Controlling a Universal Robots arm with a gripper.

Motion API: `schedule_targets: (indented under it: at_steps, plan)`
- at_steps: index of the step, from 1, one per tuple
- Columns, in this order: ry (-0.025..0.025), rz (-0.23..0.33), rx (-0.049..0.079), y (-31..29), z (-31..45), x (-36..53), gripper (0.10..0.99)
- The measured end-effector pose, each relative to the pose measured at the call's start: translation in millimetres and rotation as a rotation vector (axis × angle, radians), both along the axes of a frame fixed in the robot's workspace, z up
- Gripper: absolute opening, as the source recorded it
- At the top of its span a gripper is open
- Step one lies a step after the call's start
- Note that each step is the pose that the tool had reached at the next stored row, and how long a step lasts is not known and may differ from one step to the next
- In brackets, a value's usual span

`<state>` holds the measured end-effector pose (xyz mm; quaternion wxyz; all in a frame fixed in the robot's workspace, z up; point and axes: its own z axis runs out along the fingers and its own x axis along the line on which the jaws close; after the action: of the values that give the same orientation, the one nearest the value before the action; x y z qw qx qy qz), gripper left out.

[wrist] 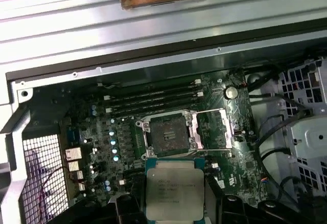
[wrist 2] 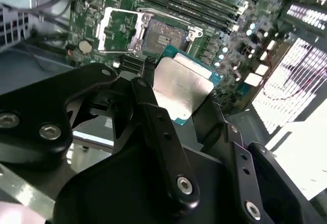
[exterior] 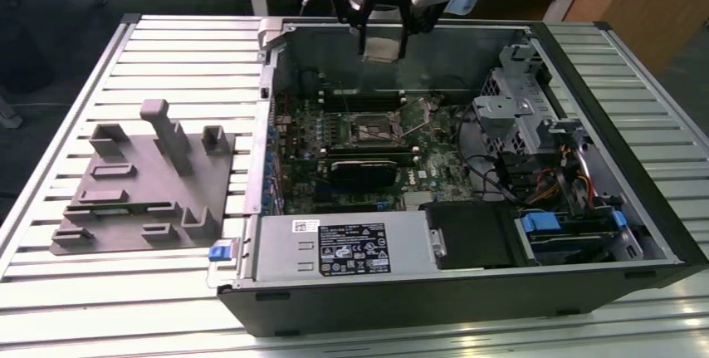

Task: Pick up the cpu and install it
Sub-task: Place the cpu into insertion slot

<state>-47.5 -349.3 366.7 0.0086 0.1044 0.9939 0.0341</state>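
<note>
silvery-topped cpu (wrist: 173,191) sits clamped by opposite edges in the gripper (wrist 2: 180,101), at 12 o'clock of the open socket (exterior: 371,131) in the exterior view; light, stiff, probably delicate underneath.

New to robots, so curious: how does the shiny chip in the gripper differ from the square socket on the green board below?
The cpu has a flat silvery top; the socket is dark and recessed. The cpu hangs in the gripper above the board; the socket sits fixed on it, its metal frame swung open. Both are square.
</note>
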Motion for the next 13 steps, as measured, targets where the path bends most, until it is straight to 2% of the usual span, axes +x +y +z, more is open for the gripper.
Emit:
schedule_targets:
  at_steps: [13]
  plan:
    - [-0.0002,-0.236,0.000,0.0,-2.9,0.0,0.545]
